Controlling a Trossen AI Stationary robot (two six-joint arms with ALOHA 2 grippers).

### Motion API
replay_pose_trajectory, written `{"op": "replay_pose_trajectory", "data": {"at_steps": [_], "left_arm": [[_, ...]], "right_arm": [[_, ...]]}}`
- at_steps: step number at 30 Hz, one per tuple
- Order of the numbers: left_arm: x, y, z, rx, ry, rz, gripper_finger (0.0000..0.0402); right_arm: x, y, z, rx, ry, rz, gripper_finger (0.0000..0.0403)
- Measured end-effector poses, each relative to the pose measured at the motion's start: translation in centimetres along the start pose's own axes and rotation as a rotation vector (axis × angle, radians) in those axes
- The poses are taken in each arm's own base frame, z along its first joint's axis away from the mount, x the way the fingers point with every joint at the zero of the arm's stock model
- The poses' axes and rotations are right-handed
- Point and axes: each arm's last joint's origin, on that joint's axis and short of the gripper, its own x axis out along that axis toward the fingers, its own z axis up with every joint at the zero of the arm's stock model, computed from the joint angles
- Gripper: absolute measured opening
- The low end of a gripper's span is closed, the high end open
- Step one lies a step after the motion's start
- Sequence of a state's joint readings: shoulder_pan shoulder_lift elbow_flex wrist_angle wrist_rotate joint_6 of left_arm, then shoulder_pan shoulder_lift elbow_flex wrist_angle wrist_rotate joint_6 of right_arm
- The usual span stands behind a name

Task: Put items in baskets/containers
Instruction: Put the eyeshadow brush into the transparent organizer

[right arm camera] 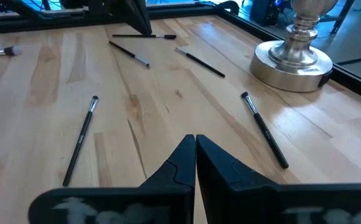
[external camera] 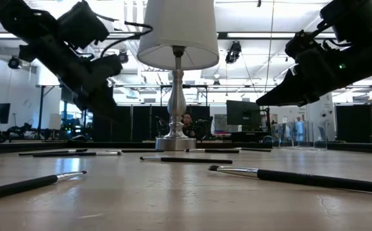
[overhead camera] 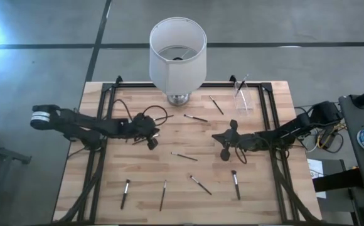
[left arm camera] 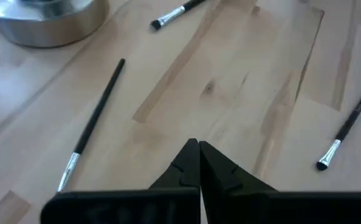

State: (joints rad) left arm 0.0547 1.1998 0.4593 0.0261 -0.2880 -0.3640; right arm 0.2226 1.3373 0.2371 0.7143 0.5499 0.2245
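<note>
Though near (untouched), brush (left arm camera: 91, 127) beside left end effector (left arm camera: 199, 163)

Thin dark-handled makeup brushes with silvery ferrules (overhead camera: 196, 118) lie flat, scattered over the table from nine round to five o'clock. The small clear plastic cup (overhead camera: 244, 99) stands upright at one o'clock, holding one brush (overhead camera: 241, 85) that leans inside.
</note>
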Motion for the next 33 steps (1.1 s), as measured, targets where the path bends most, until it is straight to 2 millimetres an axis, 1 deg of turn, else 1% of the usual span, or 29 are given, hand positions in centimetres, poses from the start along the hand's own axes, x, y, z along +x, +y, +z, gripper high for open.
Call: {"op": "replay_pose_trajectory", "data": {"at_steps": [4,7,9,12,15,18,21,28,33], "left_arm": [[0.0,1.1,-0.6,-0.006,0.053,0.085,0.0000],[0.2,2.7,-0.7,-0.016,0.090,0.202,0.0000],[0.3,3.7,-0.7,-0.022,0.113,0.229,0.0000],[0.5,4.7,-0.4,-0.033,0.133,0.202,0.0012],[0.8,5.4,-0.3,-0.026,0.149,0.154,0.0036],[1.1,5.9,-0.4,0.008,0.175,0.164,0.0059],[1.4,6.4,-0.5,0.051,0.189,0.175,0.0074],[2.3,6.7,-0.5,0.128,0.193,0.150,0.0078],[2.9,7.7,-0.9,0.135,0.234,0.192,0.0078]], "right_arm": [[0.0,0.0,0.0,0.000,-0.001,0.000,0.0009],[0.0,0.0,0.0,0.001,-0.001,0.000,0.0009],[0.0,0.0,0.0,0.003,-0.002,0.000,0.0009],[0.0,0.0,0.0,0.005,-0.003,0.001,0.0009],[0.0,0.0,0.0,0.003,-0.002,0.001,0.0009],[0.0,0.0,0.0,0.002,-0.002,0.000,0.0009],[0.0,0.0,0.0,0.002,-0.002,0.001,0.0009],[0.0,0.0,0.0,0.003,-0.002,0.001,0.0009],[0.0,0.0,0.0,0.004,-0.002,0.001,0.0009]]}}
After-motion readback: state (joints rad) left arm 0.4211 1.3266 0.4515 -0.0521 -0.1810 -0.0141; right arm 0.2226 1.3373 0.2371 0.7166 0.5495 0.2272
